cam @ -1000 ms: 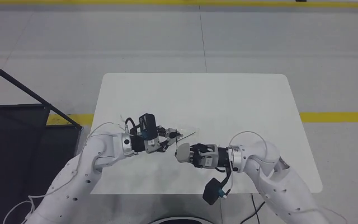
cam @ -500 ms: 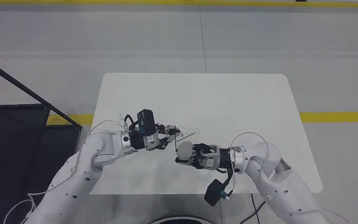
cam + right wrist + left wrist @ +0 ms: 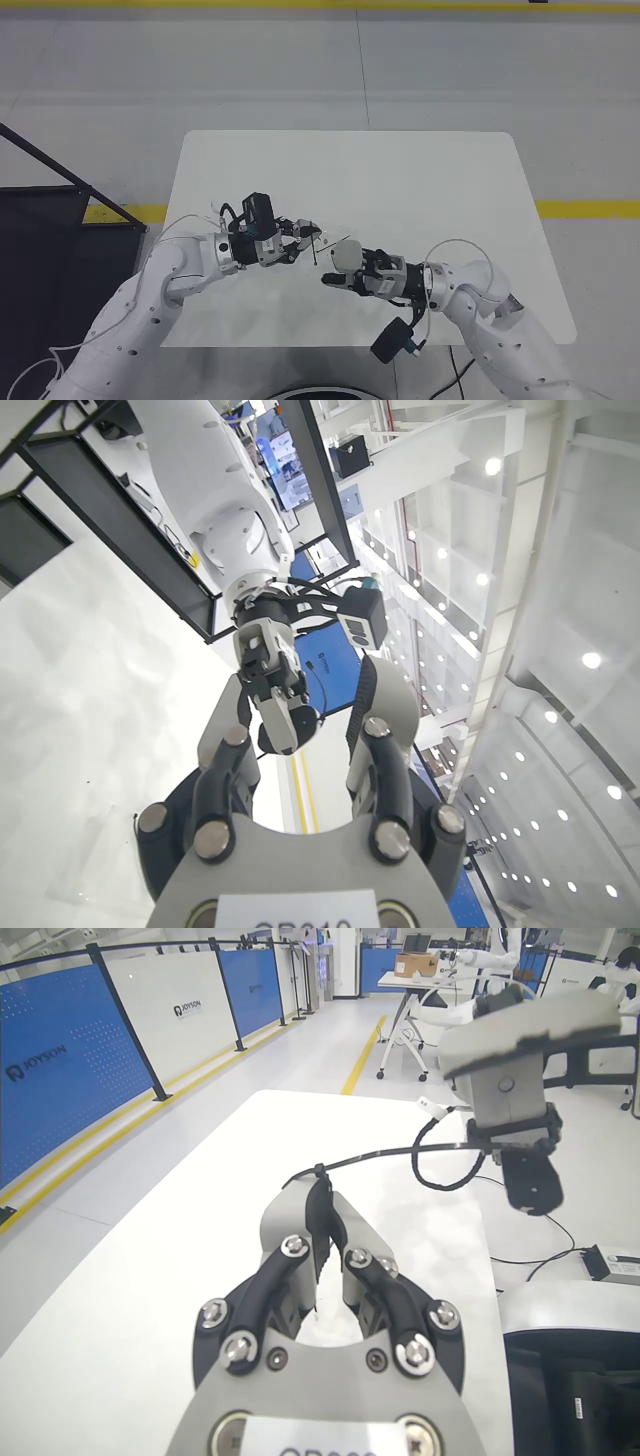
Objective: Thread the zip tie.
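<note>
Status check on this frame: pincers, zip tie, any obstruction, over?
Left pincer shut on zip tie at its head. Right pincer open, facing it. Tie curved, no loop yet. Nothing blocking between them.

Large robotics lab or industrial test hall. A white work table stands on a smooth, pale grey floor marked with lines of yellow tape. Blue and white partition panels on black posts fence off an aisle of the hall. Farther back, a white table on castors carries a cardboard box and a laptop. Overhead, a high white ceiling holds rows of round lights.
</note>
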